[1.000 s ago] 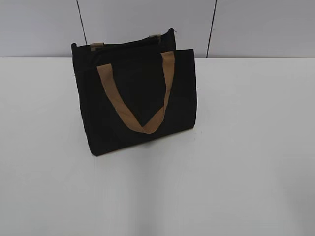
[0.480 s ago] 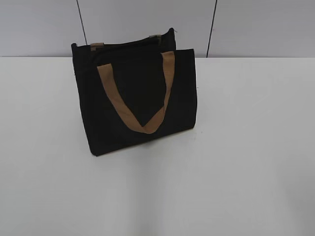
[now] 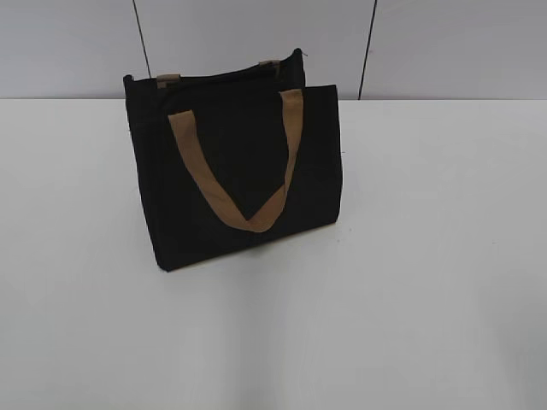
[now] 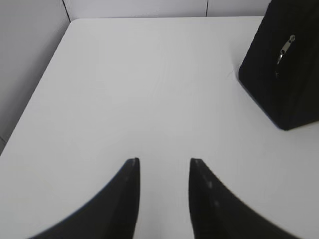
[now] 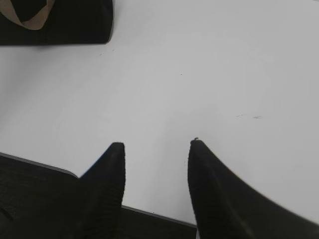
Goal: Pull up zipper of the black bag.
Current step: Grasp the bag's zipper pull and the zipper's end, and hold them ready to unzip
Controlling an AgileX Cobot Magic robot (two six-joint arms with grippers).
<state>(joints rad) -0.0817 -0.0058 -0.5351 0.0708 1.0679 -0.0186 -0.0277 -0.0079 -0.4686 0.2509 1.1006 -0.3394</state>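
The black bag (image 3: pixel 239 171) stands upright on the white table, left of centre in the exterior view, with a tan strap handle (image 3: pixel 244 184) hanging down its front. In the left wrist view the bag's end (image 4: pixel 284 69) shows at the upper right, with the silver zipper pull (image 4: pixel 285 49) hanging on it. My left gripper (image 4: pixel 163 162) is open and empty over bare table, well short of the bag. My right gripper (image 5: pixel 157 144) is open and empty near the table's front edge; the bag's lower corner (image 5: pixel 75 25) is far off at the upper left.
The white table (image 3: pixel 427 256) runs back to a grey panelled wall (image 3: pixel 444 43). In the left wrist view the table's left edge (image 4: pixel 35 94) meets a wall. The table's front edge (image 5: pixel 149 211) shows below my right gripper.
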